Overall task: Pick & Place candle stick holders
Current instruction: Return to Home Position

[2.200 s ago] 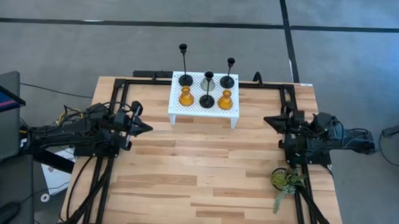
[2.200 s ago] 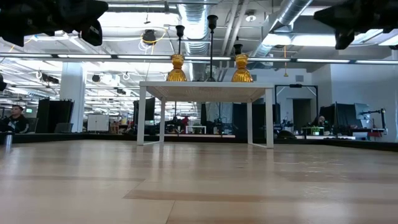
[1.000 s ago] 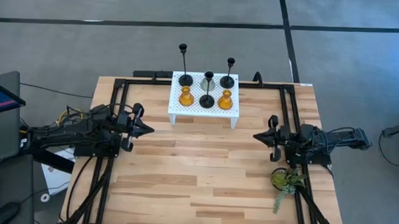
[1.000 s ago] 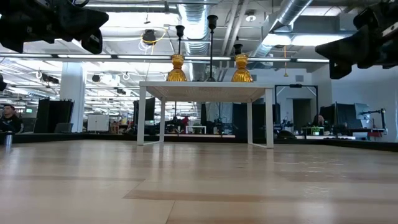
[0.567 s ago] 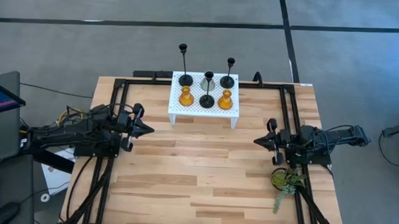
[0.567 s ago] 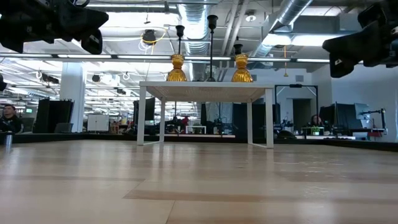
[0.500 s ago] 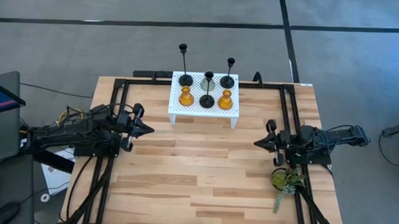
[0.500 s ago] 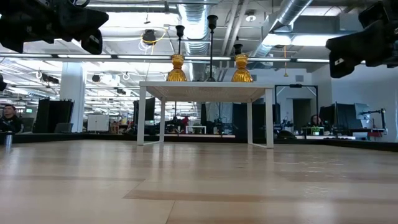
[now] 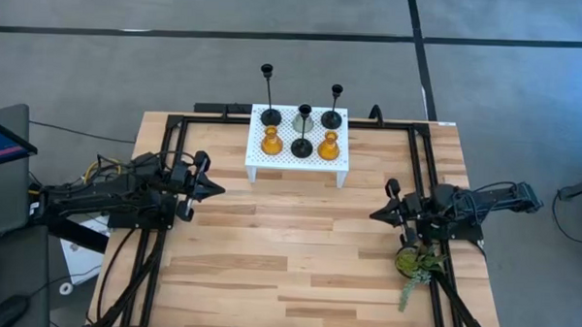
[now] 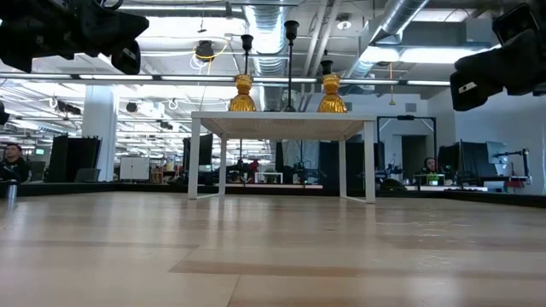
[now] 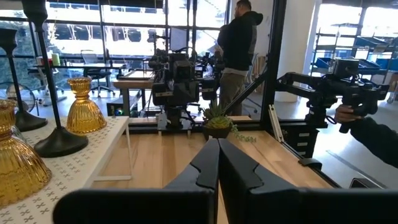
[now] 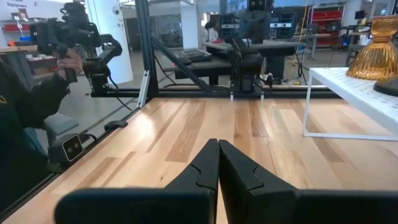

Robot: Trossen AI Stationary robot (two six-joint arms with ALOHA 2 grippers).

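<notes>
Since the frame from roughly two seconds earlier, the right gripper (image 9: 377, 214) has been shifted a little toward 6 o'clock along the table's 3 o'clock side, while the left gripper (image 9: 215, 188) has hardly been displaced and is held at the 9 o'clock side, pointing toward the table's middle. Both sets of fingers are seen pressed together with nothing between them, as is shown in each wrist view, and both grippers are kept above the wooden table (image 9: 297, 261), well apart from the white shelf (image 9: 293, 164) that is set at the 12 o'clock edge. All six candle stick holders are found standing upright on that shelf. Along its 12 o'clock side are placed the taller black thin-stemmed holder (image 9: 270, 115), the clear glass holder (image 9: 304, 118) and the shorter black thin-stemmed holder (image 9: 331, 117). Along its 6 o'clock side are placed the first amber glass holder (image 9: 270, 140), the third black thin-stemmed holder (image 9: 302, 147) and the second amber glass holder (image 9: 328, 145). A green potted plant is seen standing at about 4 o'clock on the table, just beside the right arm. A standing person (image 11: 239, 43) is visible in the room beyond.
</notes>
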